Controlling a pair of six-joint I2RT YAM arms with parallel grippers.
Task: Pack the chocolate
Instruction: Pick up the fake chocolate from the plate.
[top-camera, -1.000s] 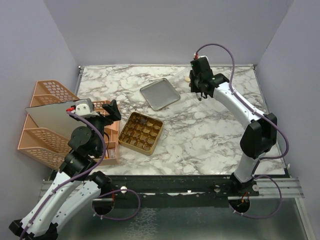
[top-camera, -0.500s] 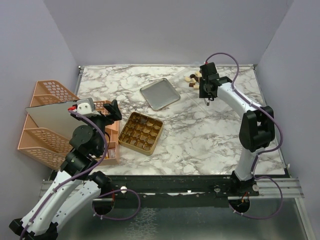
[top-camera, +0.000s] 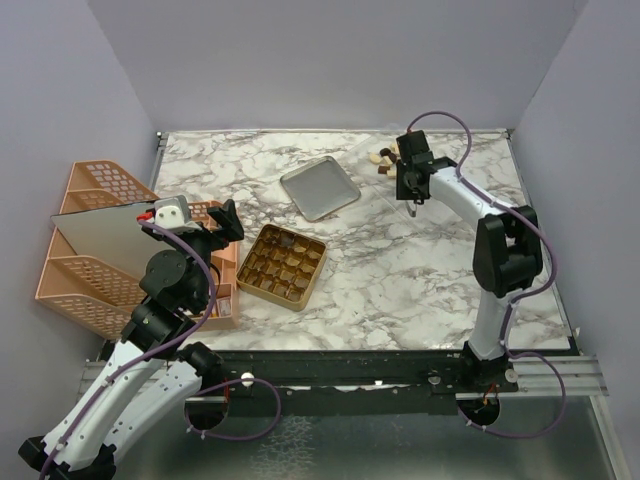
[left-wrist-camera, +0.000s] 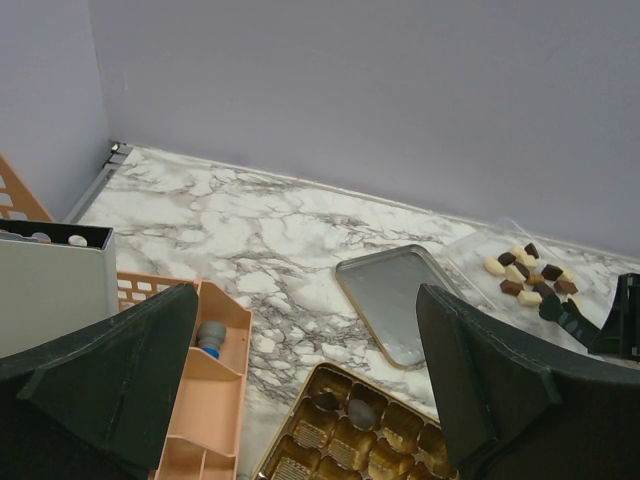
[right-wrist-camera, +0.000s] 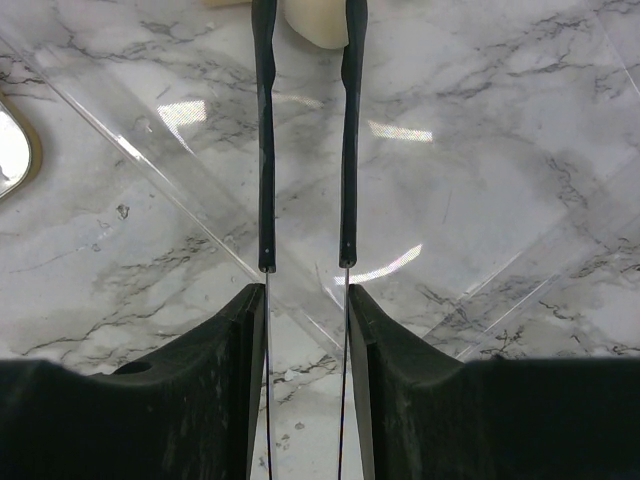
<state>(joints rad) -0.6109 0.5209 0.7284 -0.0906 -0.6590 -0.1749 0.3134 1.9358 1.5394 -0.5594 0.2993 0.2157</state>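
Well, my right pincer (top-camera: 412, 203) stands narrow about a pair of tongs; gripped or not, I cannot tell. The chocolate (left-wrist-camera: 527, 272) lies heaped on the clear sheet (right-wrist-camera: 450, 210). A loose pinch could drop it.

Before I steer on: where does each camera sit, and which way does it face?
Top external: above and behind the bases, looking down on the marble table; both arms show, left tool and right tool included.
Left wrist: on the left arm, facing the back wall over tray, lid and chocolates; its open fingers frame the bottom.
Right wrist: pointing steeply down at a clear sheet; its fingers frame a pair of tongs.
Shared: top external and left wrist both show tray, lid, chocolates.
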